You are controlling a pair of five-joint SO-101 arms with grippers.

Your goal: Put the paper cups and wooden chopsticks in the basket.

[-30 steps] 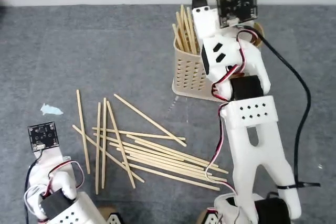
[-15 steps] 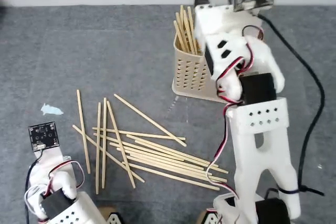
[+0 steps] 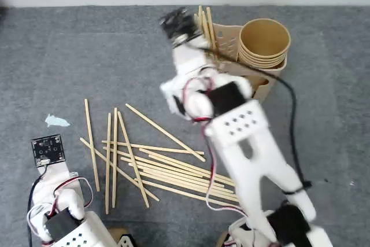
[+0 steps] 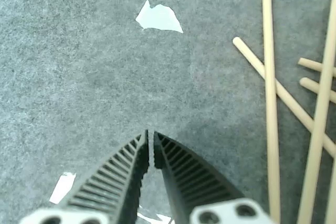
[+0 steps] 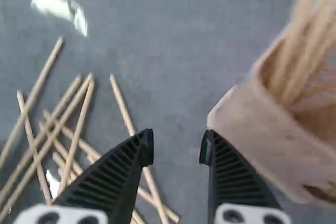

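A beige slotted basket (image 3: 250, 65) stands at the back of the grey table, holding stacked paper cups (image 3: 265, 40) and several upright wooden chopsticks (image 3: 204, 20). Many more chopsticks (image 3: 151, 163) lie scattered across the middle of the table. My right gripper (image 5: 176, 148) hangs open and empty just left of the basket (image 5: 262, 129), above bare cloth, with loose chopsticks (image 5: 79, 124) beyond it. In the high view it sits at the basket's left corner (image 3: 176, 24). My left gripper (image 4: 150, 139) is shut on nothing, low over the table at the front left, beside a few chopsticks (image 4: 270, 103).
A pale paper scrap (image 3: 56, 121) lies at the left of the table (image 4: 157, 17), with smaller bits near the left gripper. The right arm's white body (image 3: 243, 143) stretches over the right ends of the scattered chopsticks. Bare grey cloth lies left of and behind the pile.
The right arm has swung from above the basket down to its left side, uncovering the stacked cups. The left arm has stayed still.
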